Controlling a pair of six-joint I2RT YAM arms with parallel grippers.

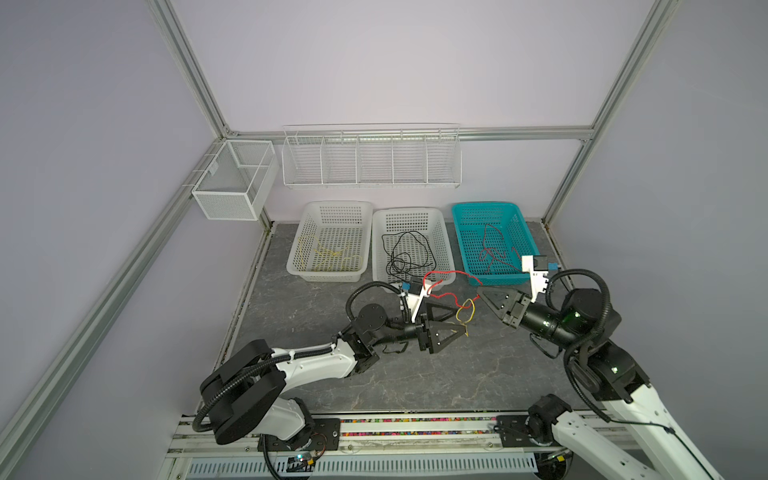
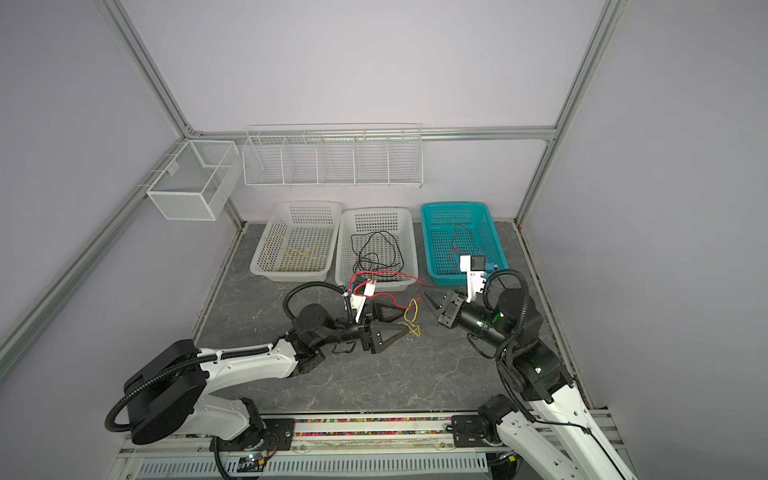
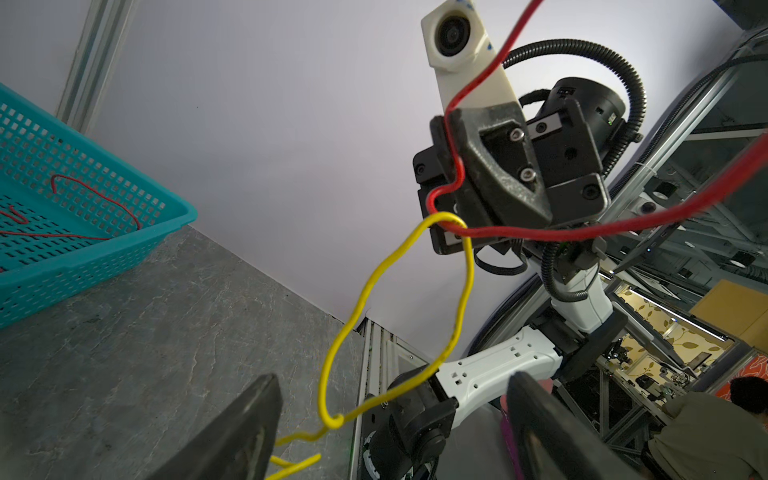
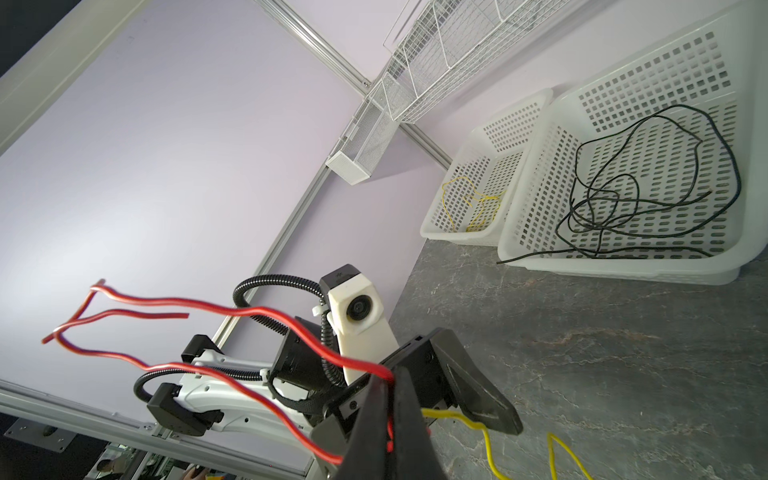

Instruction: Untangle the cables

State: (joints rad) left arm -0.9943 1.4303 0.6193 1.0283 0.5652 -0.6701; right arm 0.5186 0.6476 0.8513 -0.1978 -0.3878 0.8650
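The step in hand looks like the last separation. One red cable [image 1: 451,273] and one yellow cable [image 3: 334,420] are hooked together in the air between the two arms, while the other wires appear already sorted.

The right end effector [image 1: 481,296] is clamped on the red cable, its black wedge-shaped jaws pressed together with the wire pinched near the tips. From there two red strands spring out toward the left arm and end free in mid-air.

The left end effector [image 1: 460,321] stands wide apart and holds nothing. The yellow cable's lower tail runs through the gap between its fingers [image 3: 249,428]. Just ahead of them its loop rises and hangs over the red cable, close beside the right end effector's tips.

The next move, as I judge it, is for the left end effector to close on the yellow cable low in the loop. It should then draw the loop along the red strand toward a free end while the right grip stays firm. Pulling across the strand would likely tighten the hook.

Both wires are thin, smooth and plastic-sheathed, and stiff enough to keep their kinks and stand unsupported. The surface [image 1: 415,382] is matte grey with stone-like veining.

Beyond both end effectors sit three perforated plastic baskets:
- The teal basket [image 1: 486,204], past the right end effector, holds a second red wire [image 1: 494,254].
- The middle white basket [image 1: 409,210], ahead of the left end effector, holds loosely coiled black cables [image 1: 409,249].
- The far white basket [image 1: 338,203], beside the middle one and farthest from the right end effector, holds a second yellow wire [image 1: 328,253].
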